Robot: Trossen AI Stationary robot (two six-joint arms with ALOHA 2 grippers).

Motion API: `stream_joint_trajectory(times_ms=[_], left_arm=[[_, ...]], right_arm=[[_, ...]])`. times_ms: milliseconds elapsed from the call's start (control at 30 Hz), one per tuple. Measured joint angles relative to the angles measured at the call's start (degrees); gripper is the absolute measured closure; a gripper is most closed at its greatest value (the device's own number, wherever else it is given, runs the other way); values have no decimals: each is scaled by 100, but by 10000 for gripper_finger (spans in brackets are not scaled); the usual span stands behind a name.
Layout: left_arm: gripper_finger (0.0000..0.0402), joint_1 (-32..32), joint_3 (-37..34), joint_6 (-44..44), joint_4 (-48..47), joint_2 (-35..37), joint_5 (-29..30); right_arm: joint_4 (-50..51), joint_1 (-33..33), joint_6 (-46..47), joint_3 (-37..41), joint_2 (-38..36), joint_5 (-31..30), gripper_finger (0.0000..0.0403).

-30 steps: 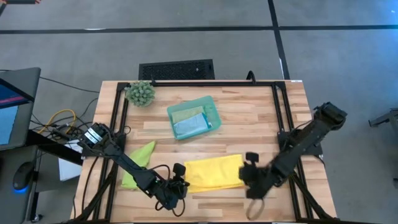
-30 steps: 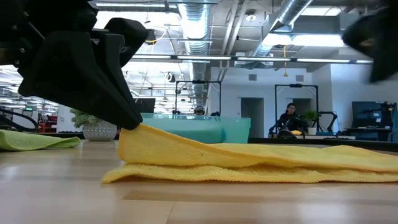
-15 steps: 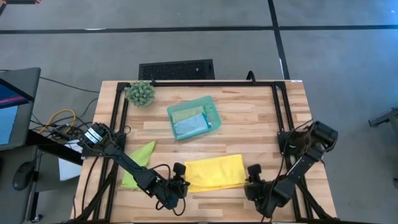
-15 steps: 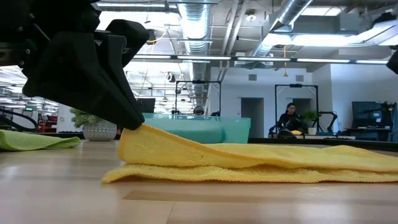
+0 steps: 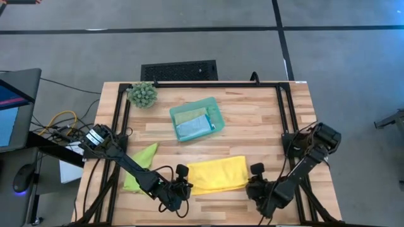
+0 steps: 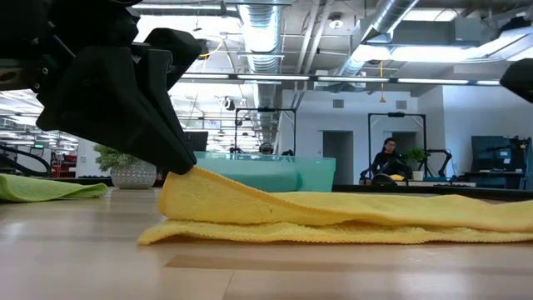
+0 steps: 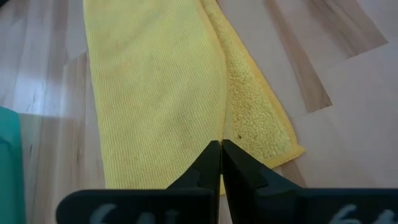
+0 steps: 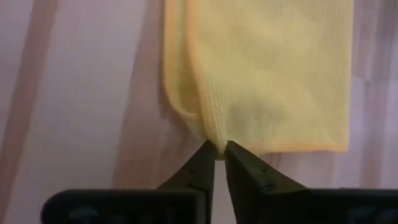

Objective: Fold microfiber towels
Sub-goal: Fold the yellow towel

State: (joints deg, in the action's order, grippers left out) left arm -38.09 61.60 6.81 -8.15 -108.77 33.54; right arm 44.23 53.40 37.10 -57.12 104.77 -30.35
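The yellow towel [image 5: 218,174] lies folded in half near the front edge of the table [image 5: 252,120], with the left gripper [image 7: 221,149] pinching its upper layer at the left end and the right gripper [image 8: 217,149] pinching the right end between nearly closed fingers.

The right gripper [image 5: 250,183] has swung from beside the yellow towel's [image 5: 218,174] right edge, down toward the tabletop's [image 5: 252,120] front edge, and now sits against the towel's front right corner. Its fingers [image 8: 205,163] have narrowed, pinching the cloth's edge. The right arm's elbow has moved toward the front and a little left.
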Motion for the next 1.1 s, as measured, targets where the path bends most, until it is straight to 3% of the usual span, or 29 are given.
stream_joint_trajectory(times_ms=[133, 267, 567, 733, 1000, 1100], left_arm=[[401, -24, 0, -4, -64, 0, 204], [401, -144, 18, -2, -261, 2, 1257], [401, -403, 37, -7, -512, 7, 1961], [401, -574, 39, 81, -636, 132, 2299], [401, -463, -31, 438, -886, 168, 1158], [401, -363, -79, 494, -863, 164, 1059]], right_arm=[[21, -116, -2, -7, -2, -2, 368], [401, -119, -1, -168, -11, 250, 395], [1057, -156, 147, -757, -22, 328, 372], [1027, -261, 145, -807, -22, 299, 386], [730, -395, 60, -807, -22, 337, 384], [734, -399, -1, -807, -22, 312, 382]])
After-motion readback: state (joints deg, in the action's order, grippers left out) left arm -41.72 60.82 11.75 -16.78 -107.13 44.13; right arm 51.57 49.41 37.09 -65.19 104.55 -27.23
